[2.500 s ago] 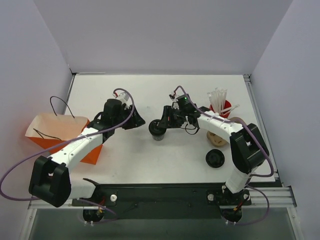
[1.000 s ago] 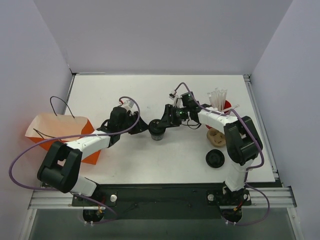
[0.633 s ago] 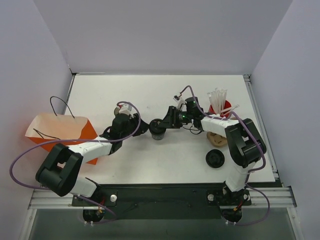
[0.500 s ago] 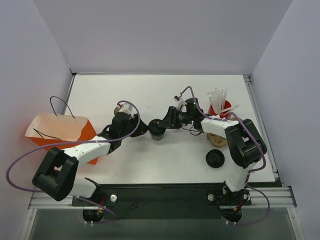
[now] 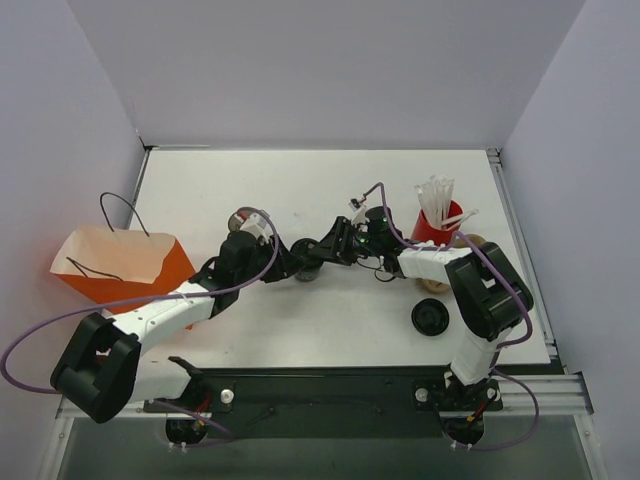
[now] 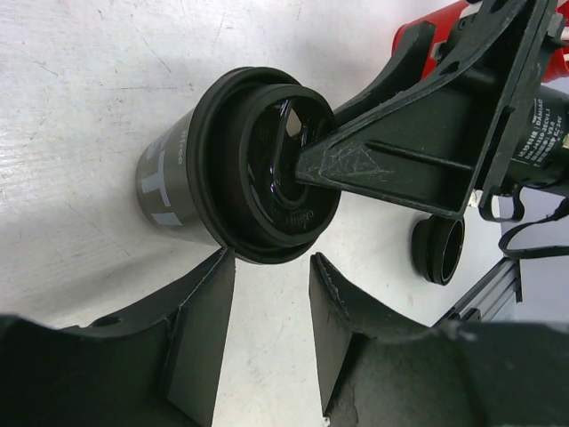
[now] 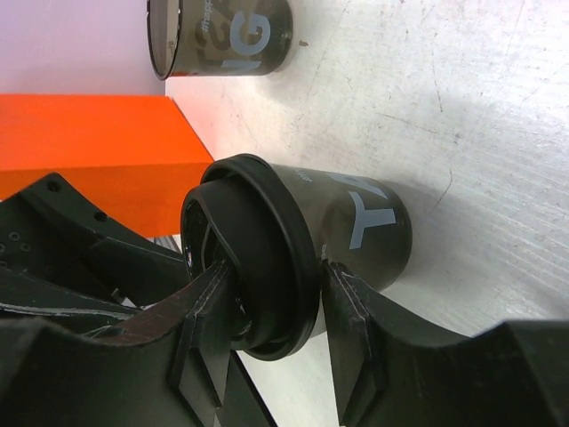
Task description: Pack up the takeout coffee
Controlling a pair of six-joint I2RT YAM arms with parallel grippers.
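The takeout coffee (image 6: 240,169) stands near the middle of the white worktop (image 5: 250,180), its black lid on, with both arms meeting over it. The right pincer (image 7: 271,285) is clamped on the lid's rim: one finger (image 7: 209,311) lies across the sunken top of the lid and the other (image 7: 351,307) presses the cup wall just under the rim. The cup's base seems to rest on the worktop, though the wrist views do not show it plainly. The left pincer (image 6: 271,267) comes in from the opposite side with its fingers (image 6: 204,329) apart, tips just short of the lid and gripping nothing. A lidless dark cup (image 7: 227,36) sits beyond, near the orange paper bag (image 5: 120,262) at the worktop's left edge. On the right are a red cup of white straws (image 5: 437,222) and a loose black lid (image 5: 430,318)
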